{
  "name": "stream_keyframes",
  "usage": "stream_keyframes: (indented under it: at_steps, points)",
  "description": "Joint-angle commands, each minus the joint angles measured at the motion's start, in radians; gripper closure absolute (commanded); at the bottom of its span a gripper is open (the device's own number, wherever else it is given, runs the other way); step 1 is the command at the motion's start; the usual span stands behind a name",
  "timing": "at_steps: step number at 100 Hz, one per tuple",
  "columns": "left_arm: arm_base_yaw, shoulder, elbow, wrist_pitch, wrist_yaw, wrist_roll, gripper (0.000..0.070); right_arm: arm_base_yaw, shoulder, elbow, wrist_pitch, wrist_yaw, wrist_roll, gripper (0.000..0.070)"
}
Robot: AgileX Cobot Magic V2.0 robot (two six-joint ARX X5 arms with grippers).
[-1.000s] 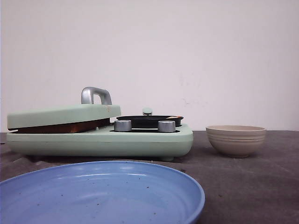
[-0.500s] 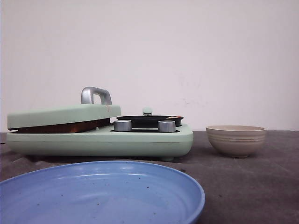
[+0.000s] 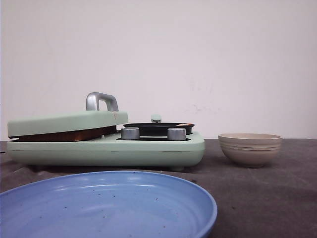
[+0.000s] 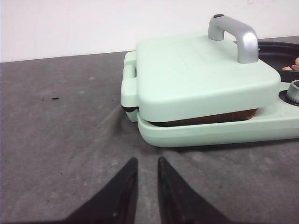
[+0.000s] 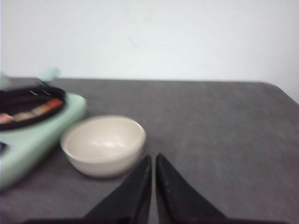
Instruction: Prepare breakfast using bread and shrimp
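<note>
A brown bread (image 4: 210,117) crust edge shows in the slot under the shut mint-green lid (image 4: 196,70) of the breakfast maker (image 3: 104,148); the bread (image 3: 64,135) shows the same way in the front view. Pink-orange and pale shrimp (image 5: 32,111) pieces lie in the maker's black pan (image 3: 158,129), and a bit of shrimp (image 4: 292,66) shows in the left wrist view. My left gripper (image 4: 147,161) hovers over the grey table just short of the maker's corner, narrowly open and empty. My right gripper (image 5: 153,157) is beside the beige bowl (image 5: 103,144), shut on nothing.
A large blue plate (image 3: 106,206) lies nearest the front. The beige bowl (image 3: 250,148) stands to the right of the maker and holds nothing visible. The lid carries a silver handle (image 4: 233,35); two silver knobs (image 3: 130,133) sit on the maker's top. A white wall stands behind.
</note>
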State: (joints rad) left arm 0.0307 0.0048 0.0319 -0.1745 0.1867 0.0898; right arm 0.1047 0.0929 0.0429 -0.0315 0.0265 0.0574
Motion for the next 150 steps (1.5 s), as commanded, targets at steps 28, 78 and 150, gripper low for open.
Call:
stream_keyframes:
  at_steps: [28, 78, 150]
  points:
    - [0.002, -0.002, -0.018, -0.004, 0.005, -0.004, 0.07, -0.14, -0.093, -0.031, -0.156, -0.013, -0.042, 0.0691]
    - [0.002, -0.002, -0.018, -0.004, 0.005, -0.004, 0.07, -0.161, -0.089, -0.031, -0.117, -0.05, -0.039, 0.0691]
    - [0.002, -0.002, -0.018, -0.004, 0.005, -0.004, 0.07, -0.161, -0.089, -0.031, -0.116, -0.05, -0.039, 0.0691]
